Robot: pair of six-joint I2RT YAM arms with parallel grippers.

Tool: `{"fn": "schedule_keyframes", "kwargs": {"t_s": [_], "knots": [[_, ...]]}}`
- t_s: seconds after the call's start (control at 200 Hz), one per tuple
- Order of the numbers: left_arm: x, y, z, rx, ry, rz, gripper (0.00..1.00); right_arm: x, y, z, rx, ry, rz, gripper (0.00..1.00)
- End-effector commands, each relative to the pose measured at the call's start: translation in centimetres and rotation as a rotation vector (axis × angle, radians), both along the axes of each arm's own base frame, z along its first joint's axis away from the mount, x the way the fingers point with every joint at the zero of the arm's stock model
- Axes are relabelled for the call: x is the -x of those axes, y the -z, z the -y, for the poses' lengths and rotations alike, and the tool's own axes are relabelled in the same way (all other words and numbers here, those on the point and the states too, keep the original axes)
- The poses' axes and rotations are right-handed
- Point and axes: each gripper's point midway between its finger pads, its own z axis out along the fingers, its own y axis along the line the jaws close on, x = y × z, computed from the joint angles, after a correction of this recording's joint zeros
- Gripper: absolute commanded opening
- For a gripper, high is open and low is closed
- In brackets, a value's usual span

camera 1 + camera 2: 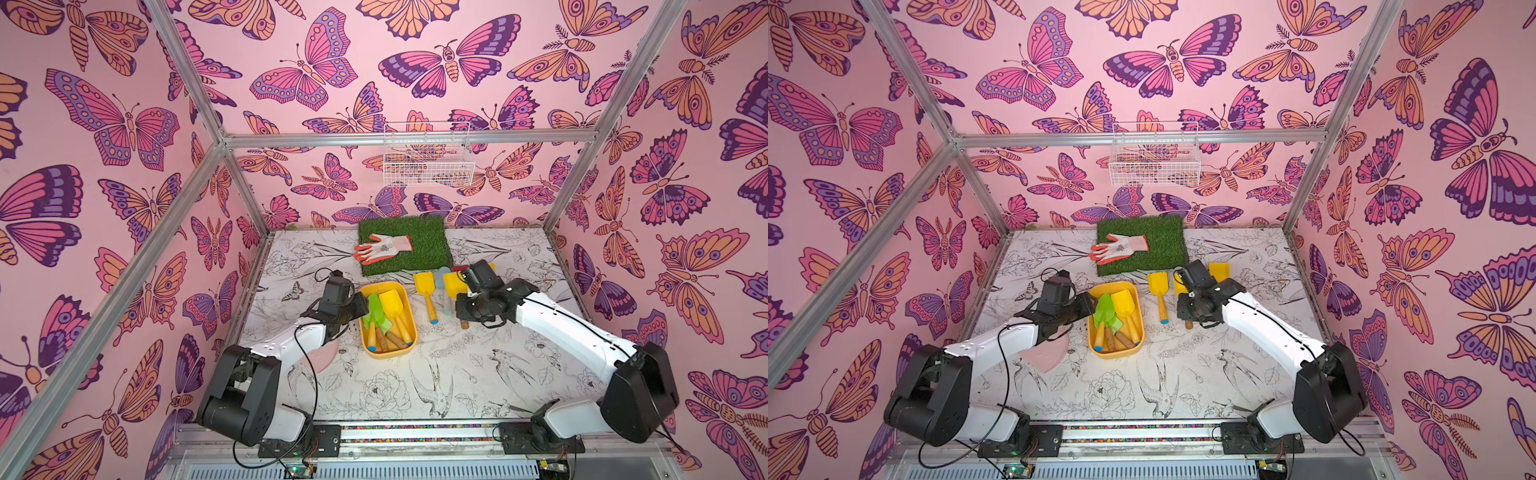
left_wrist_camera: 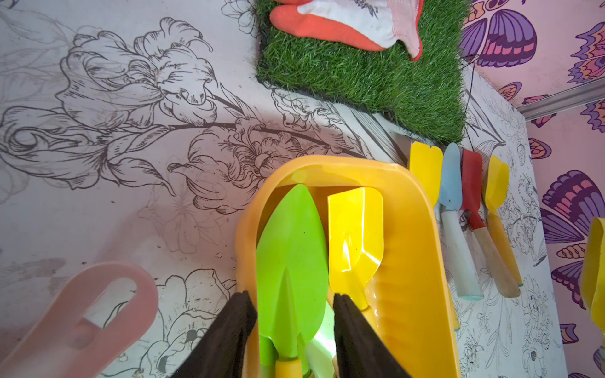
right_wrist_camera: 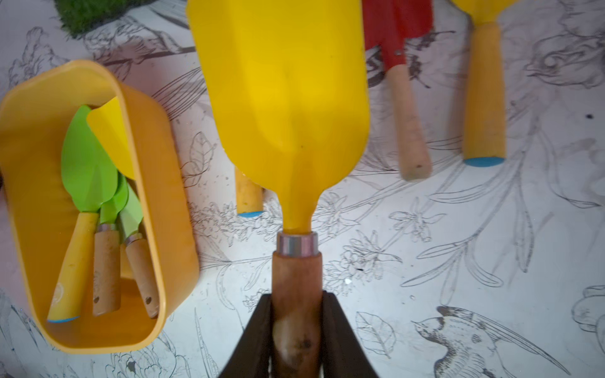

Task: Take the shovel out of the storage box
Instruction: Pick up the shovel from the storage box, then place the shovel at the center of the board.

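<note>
Now, table (image 1: 415, 395): you have a white top printed with black line drawings of flowers and birds. It fills the lower middle of both top views, and small dark specks lie on it near the box.
walls (image 1: 124, 124): pink paper with large butterflies on three sides, behind an aluminium frame (image 1: 311, 140).
wire basket (image 1: 428, 160): white, it hangs on the back bar, in the upper middle of the frame.
grass mat (image 1: 428, 257): a green square at the far edge of the table, at the centre of the frame. A white and orange glove (image 1: 382, 248) lies on it.
storage box (image 1: 386, 354): yellow, on the table just below the mat. Inside you see a green shovel (image 2: 291, 245), a second yellow shovel (image 2: 355, 235) and more handles.
right gripper (image 3: 297, 296): its fingers are clamped on the wooden handle of the yellow shovel (image 3: 281, 98). This shovel is out of the box, to the right of it, over the row.
row on the table: a small yellow shovel (image 1: 424, 282), a blue shovel (image 2: 450, 183) and a red shovel (image 2: 471, 176) lie side by side, right of the box.
left gripper (image 2: 292, 296): at the left side of the box. The fingers stand apart with the green blade beyond them, and they do not pinch it.
pink piece (image 2: 39, 353): flat on the table beside the box, under the left arm.
rail (image 1: 415, 432): at the bottom of the frame, between the two arm bases.
</note>
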Motion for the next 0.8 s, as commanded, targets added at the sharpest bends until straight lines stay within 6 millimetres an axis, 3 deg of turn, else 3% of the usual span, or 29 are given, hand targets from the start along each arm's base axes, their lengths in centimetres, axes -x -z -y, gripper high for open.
{"fn": "schedule_keyframes", "kwargs": {"t_s": [0.0,0.305,0.596,0.621,0.791], "knots": [[0.8,2.0,0.0,-0.026,0.018,-0.069,0.48,-0.4,-0.2,2.5,-0.011,0.008,-0.008,0.08],[0.9,2.0,0.0,-0.024,0.018,-0.069,0.48,-2.8,1.0,9.2,0.024,0.087,-0.042,0.07],[0.9,1.9,0.0,-0.022,0.018,-0.069,0.48,-5.7,3.4,13.7,-0.014,0.149,-0.110,0.08],[0.9,1.9,0.0,-0.021,0.018,-0.067,0.48,-6.0,4.4,13.9,-0.014,0.151,-0.136,0.08],[0.9,1.9,0.0,-0.022,0.018,-0.068,0.48,-8.2,5.2,15.6,-0.021,0.173,-0.119,0.08]]}}
